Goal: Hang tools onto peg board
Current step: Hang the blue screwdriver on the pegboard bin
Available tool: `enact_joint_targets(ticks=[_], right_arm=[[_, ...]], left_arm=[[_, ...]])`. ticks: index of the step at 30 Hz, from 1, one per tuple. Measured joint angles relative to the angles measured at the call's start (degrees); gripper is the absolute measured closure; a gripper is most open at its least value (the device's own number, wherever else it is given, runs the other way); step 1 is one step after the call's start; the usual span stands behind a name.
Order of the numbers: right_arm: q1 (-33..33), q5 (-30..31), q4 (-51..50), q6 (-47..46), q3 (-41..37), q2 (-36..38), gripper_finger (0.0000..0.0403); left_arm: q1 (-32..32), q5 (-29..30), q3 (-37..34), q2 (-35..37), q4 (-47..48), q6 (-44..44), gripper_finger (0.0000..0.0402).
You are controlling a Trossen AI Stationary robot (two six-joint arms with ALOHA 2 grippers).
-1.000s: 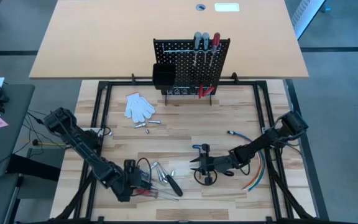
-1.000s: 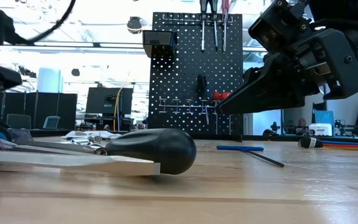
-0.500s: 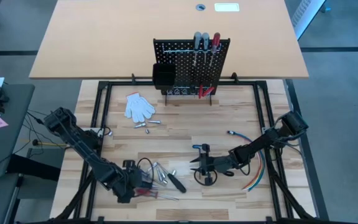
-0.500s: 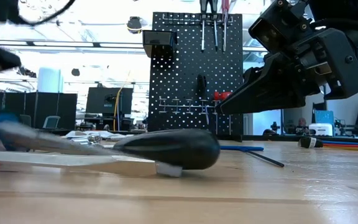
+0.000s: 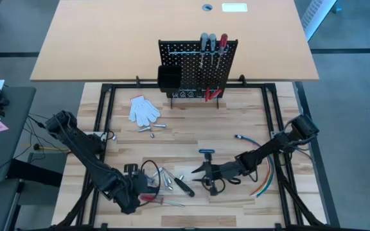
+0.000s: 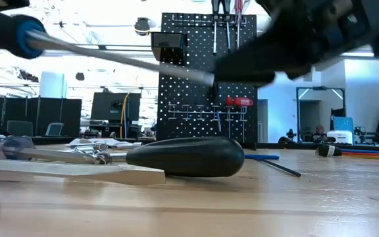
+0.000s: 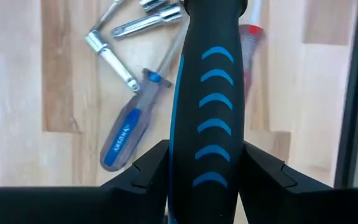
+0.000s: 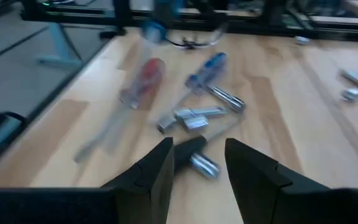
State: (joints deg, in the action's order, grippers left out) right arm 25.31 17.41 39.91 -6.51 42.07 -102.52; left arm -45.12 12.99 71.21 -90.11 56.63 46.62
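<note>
From above, the left gripper (image 5: 135, 186) sat near the desk's front edge by the loose tools (image 5: 169, 181); the peg board (image 5: 198, 67) stood at the back edge. At desk height, a lifted screwdriver's shaft (image 6: 117, 58) slanted downward. The left wrist showed fingers (image 7: 145, 171) clamped on its black-and-blue handle (image 7: 209, 106); I judged a steady grip mattered. The right gripper (image 8: 197, 165) hovered, fingers apart.

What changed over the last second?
The left pincer closed on a black-and-blue screwdriver and lifted it off the table. The black-handled screwdriver got nudged aside. The right pincer swung slightly toward the pile. The peg board and glove stayed put.
</note>
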Motion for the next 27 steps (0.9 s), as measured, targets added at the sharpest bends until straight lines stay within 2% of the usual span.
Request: enact_joint_targets(ticks=[2, 11, 19, 27], right_arm=[[-0.1, -1.7, -4.4, 0.9, 3.3, -0.2, 0.0251], [1.5, -2.7, -20.5, 1.6, 15.4, -5.8, 0.0251], [1.5, -1.6, -27.9, 1.6, 23.2, -11.7, 0.0251], [1.6, 0.7, -29.0, 2.0, 24.8, -13.0, 0.0264]], left_arm=[[0.6, -1.0, 0.0, 0.0, 0.2, 0.6, 0.0259], [1.5, -2.1, 0.0, 0.0, 1.7, 0.6, 0.0259], [1.5, -2.0, 0.1, 0.0, 2.0, 1.6, 0.0259], [1.5, -2.0, 0.1, 0.0, 2.1, 1.3, 0.0259]])
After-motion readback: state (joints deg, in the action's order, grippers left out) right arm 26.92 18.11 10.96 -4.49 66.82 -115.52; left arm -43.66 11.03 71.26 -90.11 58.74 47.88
